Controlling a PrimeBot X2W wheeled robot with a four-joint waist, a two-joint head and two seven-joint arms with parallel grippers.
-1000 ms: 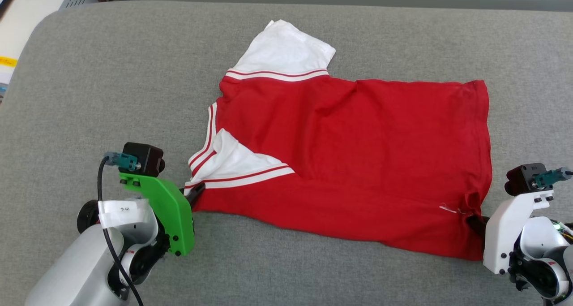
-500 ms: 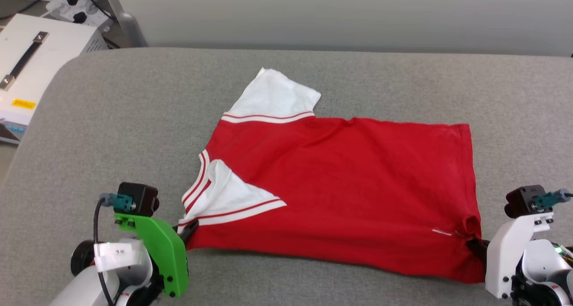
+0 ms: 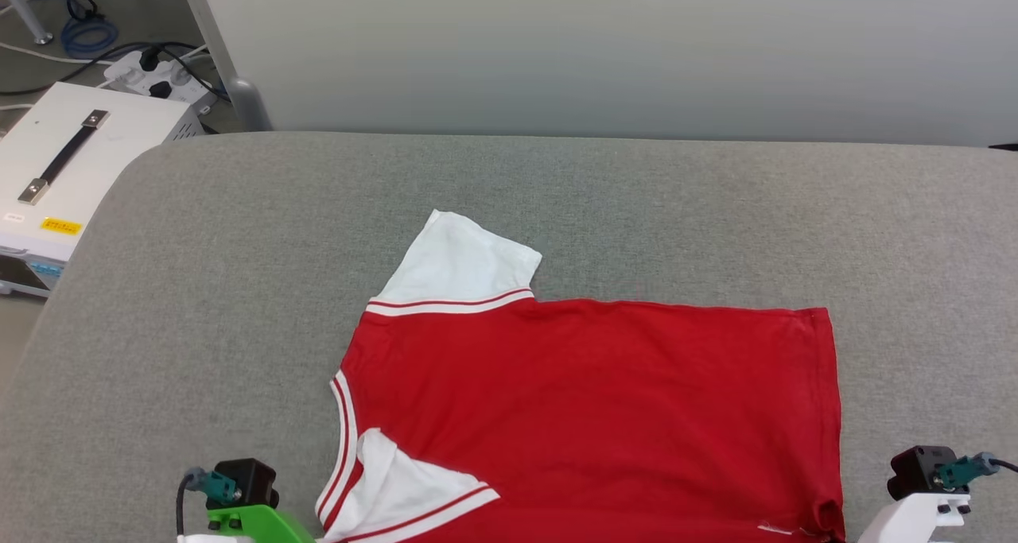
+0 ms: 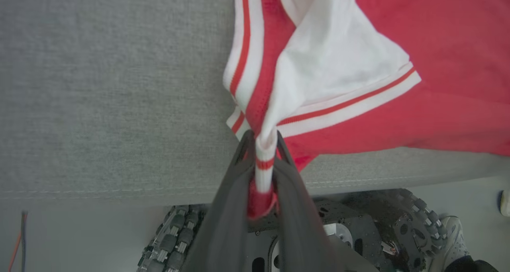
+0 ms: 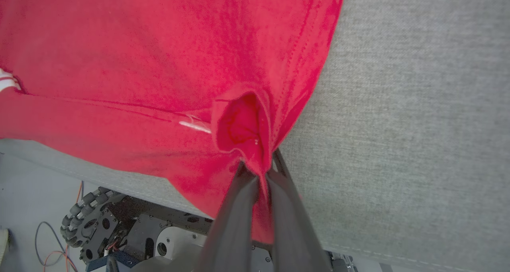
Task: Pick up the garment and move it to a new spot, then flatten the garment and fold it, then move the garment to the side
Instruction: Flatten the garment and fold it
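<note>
Head view: one garment [image 3: 588, 416] lies spread flat on the grey cushion [image 3: 238, 288], against its near edge and somewhat toward the right end. It is red, with two white sleeves; one points to the far edge, the other is folded over at the near left corner of the cloth. A green camera mount [image 3: 246, 519] peeks up at the near edge left of the garment, a white one [image 3: 922, 519] right of it. Off the cushion's far left corner stand one white box [image 3: 71, 153] with a dark handle, one power strip [image 3: 155, 74], a coil of blue cable [image 3: 83, 30] and a metal post [image 3: 231, 74]. A pale wall [image 3: 557, 50] runs behind the far edge.

Left wrist view: the left gripper [image 4: 261, 144] has its jaws pinched on the garment's striped trim just inside the cushion's near edge. Below are two roller wheels, one at the left [image 4: 171, 232] and one at the right [image 4: 418, 220].

Right wrist view: the right gripper [image 5: 258, 162] has its jaws clamped on a bunched red hem corner, just inside the near edge. A small white thread [image 5: 195, 126] sits just beside the bunch. One roller wheel [image 5: 85, 220] shows underneath.
</note>
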